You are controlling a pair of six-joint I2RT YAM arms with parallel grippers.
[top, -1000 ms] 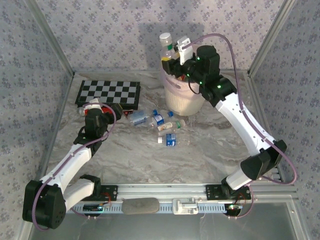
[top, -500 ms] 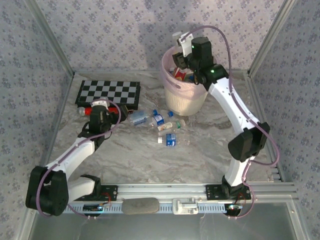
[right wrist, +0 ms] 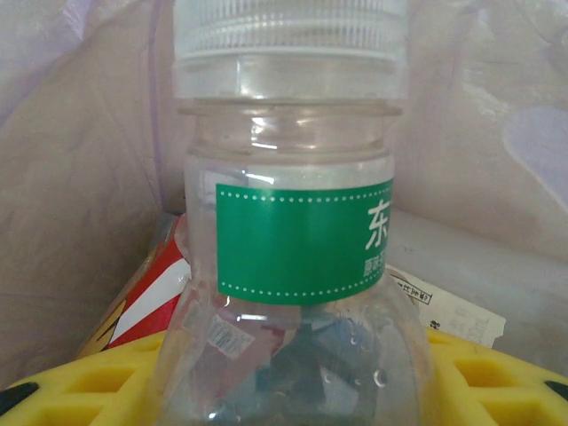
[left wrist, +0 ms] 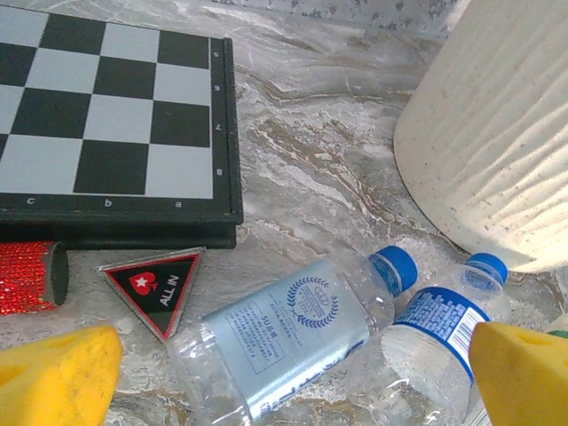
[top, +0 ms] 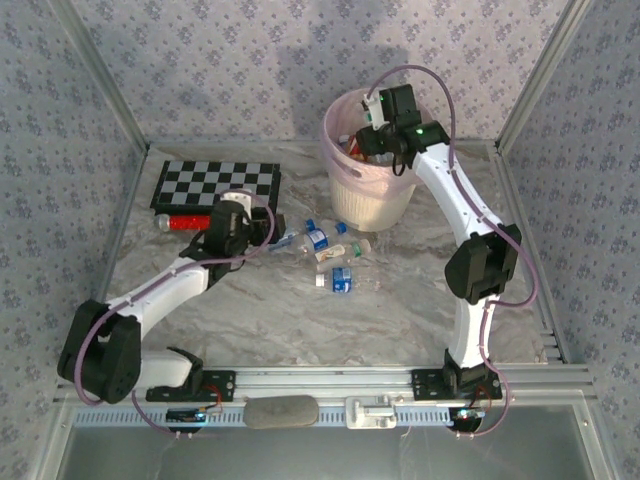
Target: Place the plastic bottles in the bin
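The right gripper [right wrist: 284, 390] clamps a green-labelled bottle [right wrist: 297, 240] inside the bin [top: 372, 205] (pink-lined). The left gripper [left wrist: 288, 368] gapes over a blue-capped bottle [left wrist: 284, 337].

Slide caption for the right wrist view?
Yellow jaws hold a clear, green-labelled bottle inside the pink-lined bin, above items already dropped there.

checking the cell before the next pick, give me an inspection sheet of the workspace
surface: marbled table, bare near the arms.
job's things: bin at the far side; loose bottles lying beside it; green-label bottle held inside the bin.
clutter: chessboard, red stick, triangular ALL IN token.
grippers: left gripper open, facing two blue-capped bottles; right gripper shut on the green-label bottle.
cables: a purple cable loops along each arm.
surroundings: patterned walls, metal frame.
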